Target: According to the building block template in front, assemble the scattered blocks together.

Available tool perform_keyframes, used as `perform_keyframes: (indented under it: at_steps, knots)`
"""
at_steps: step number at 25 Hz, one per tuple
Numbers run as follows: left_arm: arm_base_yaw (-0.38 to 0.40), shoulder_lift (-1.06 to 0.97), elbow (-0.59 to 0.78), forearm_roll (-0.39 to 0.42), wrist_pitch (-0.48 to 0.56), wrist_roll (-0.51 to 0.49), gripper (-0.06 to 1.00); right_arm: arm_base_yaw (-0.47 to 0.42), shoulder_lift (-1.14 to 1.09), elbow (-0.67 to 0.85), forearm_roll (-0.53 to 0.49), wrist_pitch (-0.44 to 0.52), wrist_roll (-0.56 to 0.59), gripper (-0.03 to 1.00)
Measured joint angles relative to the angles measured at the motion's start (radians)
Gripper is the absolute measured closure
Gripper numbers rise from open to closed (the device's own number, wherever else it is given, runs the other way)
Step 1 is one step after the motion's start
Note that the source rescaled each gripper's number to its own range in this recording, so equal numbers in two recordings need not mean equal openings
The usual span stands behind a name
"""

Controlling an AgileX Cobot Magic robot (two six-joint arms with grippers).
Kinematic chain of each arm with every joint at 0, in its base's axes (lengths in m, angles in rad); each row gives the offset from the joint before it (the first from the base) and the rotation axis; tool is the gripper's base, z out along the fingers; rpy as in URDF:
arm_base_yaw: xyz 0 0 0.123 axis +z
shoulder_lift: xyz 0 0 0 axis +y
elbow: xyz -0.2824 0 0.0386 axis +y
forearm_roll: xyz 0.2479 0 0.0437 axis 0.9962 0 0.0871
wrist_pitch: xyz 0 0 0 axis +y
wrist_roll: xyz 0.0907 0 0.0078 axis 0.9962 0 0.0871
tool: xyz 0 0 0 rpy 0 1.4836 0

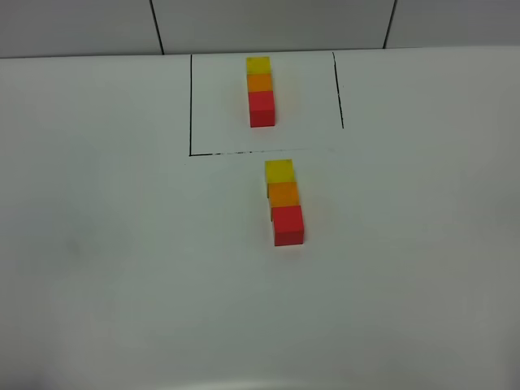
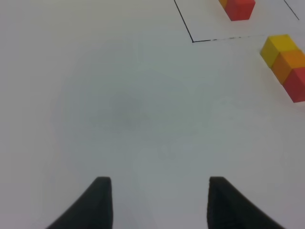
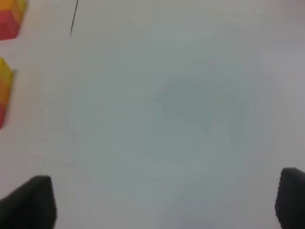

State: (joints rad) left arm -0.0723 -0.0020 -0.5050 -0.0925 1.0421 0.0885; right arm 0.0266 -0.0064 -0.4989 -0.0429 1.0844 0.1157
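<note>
The building block template [image 1: 260, 91] is a yellow, orange and red row inside a thin black drawn frame at the back of the table. Just in front of the frame, the scattered blocks stand touching in one row: yellow [image 1: 279, 171], orange [image 1: 283, 195], red [image 1: 288, 225]. Neither gripper shows in the high view. In the left wrist view that row [image 2: 288, 64] lies far off to one side, and my left gripper [image 2: 155, 200] is shut over bare table and holds nothing. My right gripper [image 3: 164, 200] is open wide and empty, well away from the row's yellow block [image 3: 5, 76].
The white table [image 1: 122, 268] runs back to a grey tiled wall [image 1: 268, 24]. The black frame line [image 1: 191, 106] is only drawn on the surface. Nothing else stands on the table in these views.
</note>
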Motion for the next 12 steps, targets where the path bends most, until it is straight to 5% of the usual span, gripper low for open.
perform_keyframes:
  at_steps: [12]
  knots:
    - [0.000,0.000,0.000,0.000,0.000,0.000,0.91,0.000,-0.001,0.000,0.000,0.000,-0.001,0.26]
